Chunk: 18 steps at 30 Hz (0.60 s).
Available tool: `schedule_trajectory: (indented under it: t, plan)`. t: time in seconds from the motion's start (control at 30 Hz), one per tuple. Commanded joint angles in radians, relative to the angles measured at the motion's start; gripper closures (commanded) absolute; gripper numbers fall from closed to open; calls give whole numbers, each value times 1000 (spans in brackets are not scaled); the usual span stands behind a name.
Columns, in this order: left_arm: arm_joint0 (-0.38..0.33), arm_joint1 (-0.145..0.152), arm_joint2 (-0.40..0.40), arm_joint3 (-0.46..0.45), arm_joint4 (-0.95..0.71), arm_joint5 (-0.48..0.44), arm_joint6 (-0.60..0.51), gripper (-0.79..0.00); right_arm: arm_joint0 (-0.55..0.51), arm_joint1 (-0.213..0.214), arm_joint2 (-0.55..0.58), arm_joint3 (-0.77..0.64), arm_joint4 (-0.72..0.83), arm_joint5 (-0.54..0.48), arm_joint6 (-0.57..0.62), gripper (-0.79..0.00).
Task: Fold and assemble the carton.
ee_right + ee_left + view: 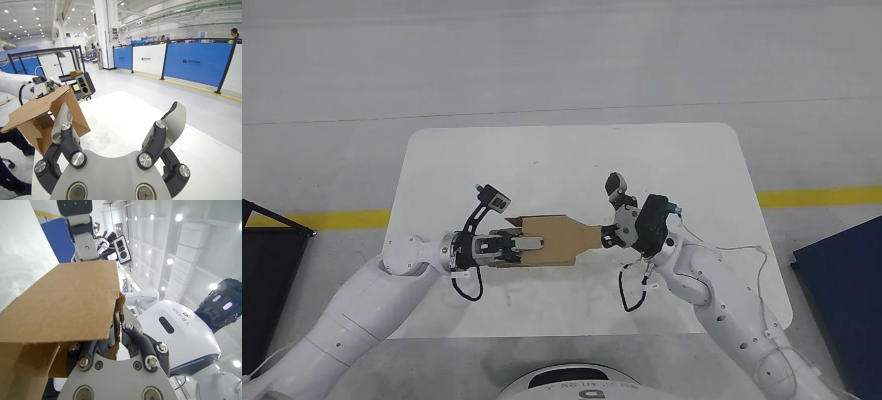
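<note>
A brown cardboard carton [554, 240] is held above the middle of the white table [572, 165], lying lengthwise between my two arms. My left gripper [510, 244] is shut on the carton's left end; in the left wrist view its fingers [130, 321] pinch a torn cardboard wall of the carton [62, 306]. My right gripper [613, 212] stands open at the carton's right end. In the right wrist view the right gripper [119, 115] is spread wide, one finger [63, 113] lying against the carton's [43, 111] open end with its loose flaps, the other finger [174, 115] out over bare table.
The arms reach in over the table's front edge. A black frame [264, 255] stands on the floor left of the table and a dark blue mat [842, 290] right of it. A yellow floor line [822, 196] passes under the table.
</note>
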<state>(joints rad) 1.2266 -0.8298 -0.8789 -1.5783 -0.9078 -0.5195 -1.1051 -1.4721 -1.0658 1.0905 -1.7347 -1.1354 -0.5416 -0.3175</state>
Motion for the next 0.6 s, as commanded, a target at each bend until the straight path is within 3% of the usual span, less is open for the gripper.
schedule_trajectory:
  t: [0.0,0.3,0.47,0.57]
  plan:
    - [4,-2,-6,1,0,1,-4,0,5,-2,-7,0,-4,-4,5,-785]
    - [15,-16,-28,5,11,-2,1,0,24,-14,-31,13,-14,22,25,-785]
    - [19,-25,-55,17,46,-59,70,0,-19,-16,15,6,25,108,-66,-785]
    - [25,-34,-49,9,117,-80,126,0,-44,-20,24,-12,-4,223,-62,-785]
